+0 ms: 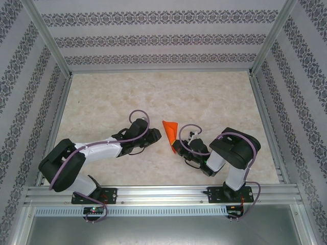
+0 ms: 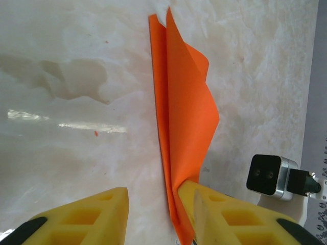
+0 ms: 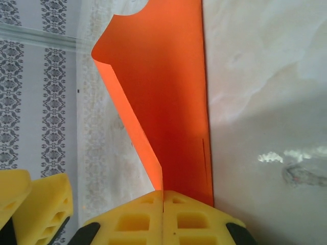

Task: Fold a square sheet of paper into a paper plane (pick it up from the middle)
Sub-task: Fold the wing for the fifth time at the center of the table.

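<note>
The orange sheet of paper [image 1: 170,130] is folded into a narrow pointed shape and stands on edge over the table's middle, between the two arms. My right gripper [image 3: 163,194] is shut on its near end, and the paper [image 3: 168,102] rises ahead of the closed yellow fingers. My left gripper [image 2: 153,196] is open. Its right finger [image 2: 204,204] is clear of the paper [image 2: 184,112]. Its left finger [image 2: 97,209] stands apart over bare table. In the top view the left gripper [image 1: 156,135] is just left of the paper and the right gripper [image 1: 180,145] is at its near tip.
The marble-patterned table [image 1: 153,97] is bounded by aluminium rails and patterned walls [image 1: 153,38]. The right arm's wrist camera [image 2: 271,176] sits close to the right of my left fingers. My left gripper's yellow fingers [image 3: 30,204] show at the right wrist view's lower left.
</note>
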Action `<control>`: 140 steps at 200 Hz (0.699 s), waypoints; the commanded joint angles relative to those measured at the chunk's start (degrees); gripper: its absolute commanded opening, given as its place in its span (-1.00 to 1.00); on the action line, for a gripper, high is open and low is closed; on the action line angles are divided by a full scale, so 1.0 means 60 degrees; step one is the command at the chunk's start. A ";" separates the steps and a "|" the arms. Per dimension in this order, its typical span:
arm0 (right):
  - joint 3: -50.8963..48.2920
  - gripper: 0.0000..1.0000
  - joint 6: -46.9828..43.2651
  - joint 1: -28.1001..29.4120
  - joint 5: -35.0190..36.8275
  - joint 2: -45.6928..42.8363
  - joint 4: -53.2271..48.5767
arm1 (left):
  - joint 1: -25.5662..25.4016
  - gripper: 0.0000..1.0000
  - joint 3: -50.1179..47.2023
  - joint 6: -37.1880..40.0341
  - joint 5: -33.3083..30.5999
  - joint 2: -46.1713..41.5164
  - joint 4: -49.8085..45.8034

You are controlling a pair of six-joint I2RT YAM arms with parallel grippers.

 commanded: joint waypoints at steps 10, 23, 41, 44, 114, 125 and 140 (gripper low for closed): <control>-0.0022 -1.00 0.0853 -0.0154 -0.0839 0.0424 -0.1672 | 0.0111 -0.27 0.0622 0.0500 0.0732 0.0611 0.1012; -0.0001 -1.00 0.1038 -0.0156 -0.0986 0.0584 -0.1438 | 0.0103 -0.28 0.0880 0.0613 0.0971 0.0915 0.1108; 0.0030 -1.00 0.1209 -0.0161 -0.0992 0.0712 -0.1339 | 0.0111 -0.31 0.1297 0.0847 0.1322 0.1394 0.1204; 0.0030 -1.00 0.1229 -0.0170 -0.0977 0.0715 -0.1353 | 0.0100 -0.32 0.1362 0.0868 0.1381 0.1488 0.1211; -0.0003 -0.96 0.1239 -0.0169 -0.0901 0.0558 -0.1581 | 0.0125 -0.36 0.2368 0.1011 0.2052 0.3276 0.1927; 0.0037 -0.91 0.1178 -0.0173 -0.0942 0.0501 -0.1651 | 0.0125 -0.37 0.2424 0.0977 0.2123 0.3463 0.2054; 0.0112 -0.81 0.1053 -0.0155 -0.1020 0.0358 -0.1835 | 0.0124 -0.38 0.2489 0.1009 0.2185 0.3616 0.2082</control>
